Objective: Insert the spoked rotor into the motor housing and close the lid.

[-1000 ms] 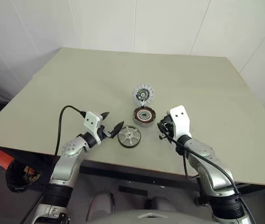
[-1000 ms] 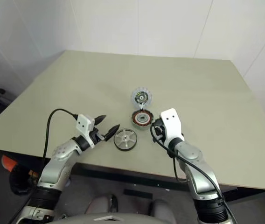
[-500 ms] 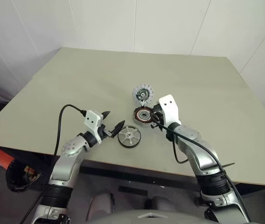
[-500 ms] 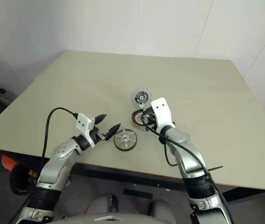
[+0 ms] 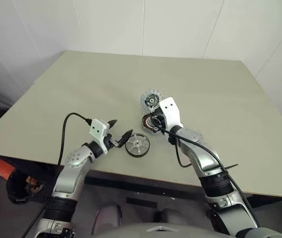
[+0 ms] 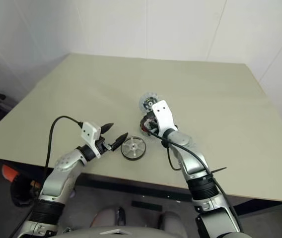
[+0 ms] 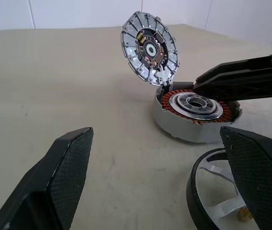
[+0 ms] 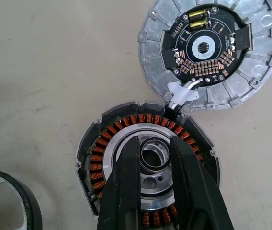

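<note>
Silver and stiff, the spoked rotor (image 5: 137,146) lies flat on the table (image 5: 81,94) just before our left gripper (image 5: 119,130), fingers wide apart. We judge it weighty and slick; take the rim. Our right gripper (image 8: 155,154), nearly closed, hovers over the motor housing (image 8: 148,163); whether it touches is unclear. Behind, the lid (image 7: 150,47) stands open.

**What we cannot make out**

In the right wrist view, our right gripper's fingers (image 8: 131,191) cover the near part of the motor housing (image 8: 108,139) and its windings, and we cannot tell whether they touch its hub. The spoked rotor (image 8: 6,201) is cut off at that picture's corner. In the left wrist view, our left gripper's finger (image 7: 260,172) hides part of the rotor. From the head views the lid (image 5: 152,99) is too small to read.
</note>
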Robot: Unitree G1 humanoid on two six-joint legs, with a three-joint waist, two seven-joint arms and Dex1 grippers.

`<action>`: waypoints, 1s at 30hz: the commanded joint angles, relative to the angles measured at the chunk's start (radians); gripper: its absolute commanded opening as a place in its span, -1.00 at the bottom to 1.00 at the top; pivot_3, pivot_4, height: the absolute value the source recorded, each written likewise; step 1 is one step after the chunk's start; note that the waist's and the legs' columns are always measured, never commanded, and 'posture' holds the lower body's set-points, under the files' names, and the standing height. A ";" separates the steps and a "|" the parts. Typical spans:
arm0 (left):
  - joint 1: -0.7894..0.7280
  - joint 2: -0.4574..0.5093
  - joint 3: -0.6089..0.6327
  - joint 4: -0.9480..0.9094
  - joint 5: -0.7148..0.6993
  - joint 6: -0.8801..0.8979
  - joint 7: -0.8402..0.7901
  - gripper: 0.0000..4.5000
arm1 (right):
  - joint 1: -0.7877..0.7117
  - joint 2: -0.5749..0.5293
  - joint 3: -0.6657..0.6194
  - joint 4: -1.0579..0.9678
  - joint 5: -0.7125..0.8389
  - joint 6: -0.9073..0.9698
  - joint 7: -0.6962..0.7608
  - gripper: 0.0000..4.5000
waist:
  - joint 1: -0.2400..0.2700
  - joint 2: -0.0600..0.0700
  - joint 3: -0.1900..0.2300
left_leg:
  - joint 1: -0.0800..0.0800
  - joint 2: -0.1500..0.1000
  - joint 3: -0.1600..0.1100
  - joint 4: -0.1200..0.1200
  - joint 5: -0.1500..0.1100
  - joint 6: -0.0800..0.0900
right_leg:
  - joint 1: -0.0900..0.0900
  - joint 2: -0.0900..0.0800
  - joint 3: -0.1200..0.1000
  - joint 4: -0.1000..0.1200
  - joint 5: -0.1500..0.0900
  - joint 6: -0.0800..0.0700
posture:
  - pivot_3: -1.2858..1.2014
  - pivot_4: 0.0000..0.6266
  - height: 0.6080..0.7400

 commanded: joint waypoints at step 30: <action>-0.011 -0.002 0.009 -0.010 -0.007 -0.022 0.009 1.00 | -0.014 0.014 -0.075 -0.120 0.025 0.000 0.023 -0.58 | 0.000 0.000 0.000 | 0.000 0.000 0.000 0.000 0.000 0.000 | -0.001 0.000 0.000 0.002 0.000 0.000 | 0.03 -1.00 1.00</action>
